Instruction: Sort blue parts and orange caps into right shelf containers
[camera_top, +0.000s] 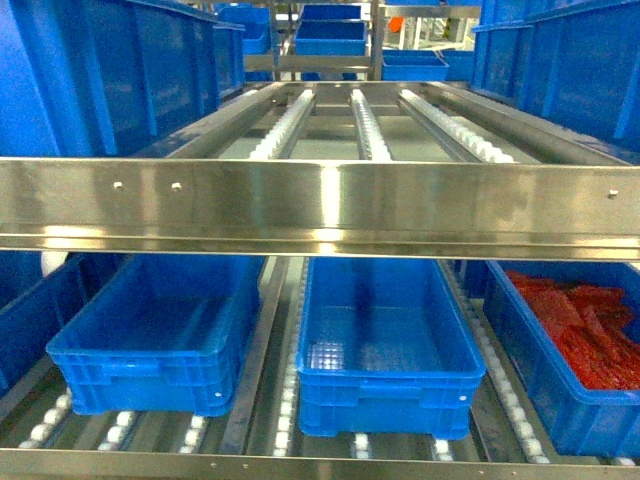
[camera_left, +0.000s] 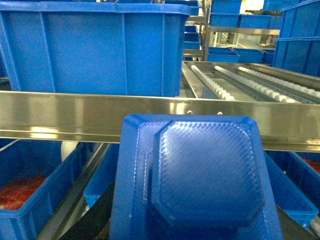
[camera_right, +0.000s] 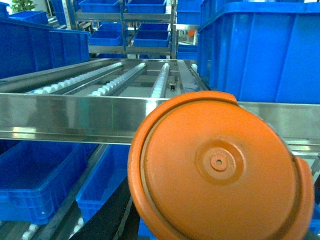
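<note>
Head view: lower shelf level held four bright-blue crates side by side on roller tracks (camera_top: 290, 400). Second crate (camera_top: 150, 345) from left was bare inside, nothing in it that showed. Third crate (camera_top: 385, 350) likewise, just a shiny ribbed floor. Right crate (camera_top: 560, 385), cut by the frame edge, was loaded w/ red pieces (camera_top: 590, 330), piled toward its far right side. A steel crossbar (camera_top: 320, 205) ran across the whole view above them. Upper level behind it was roller lanes (camera_top: 365, 125), w/ tall blue bins at far left (camera_top: 110, 70) and far right (camera_top: 580, 70). More blue crates on racks in the background.

No arm or hand showed in the head view.

Left wrist cam: a blue part (camera_left: 200, 175), a moulded tray-like piece w/ a raised octagonal centre, filled the lower middle of the frame, in front of the steel bar. Left hand itself was most likely clenched on the part. At lower left another crate (camera_left: 30, 210) held red stuff (camera_left: 17, 190).

Right wrist cam: an orange cap (camera_right: 220, 170), round, w/ a small centre boss, filled the lower right, also short of the bar. Right hand most likely gripping the cap.
</note>
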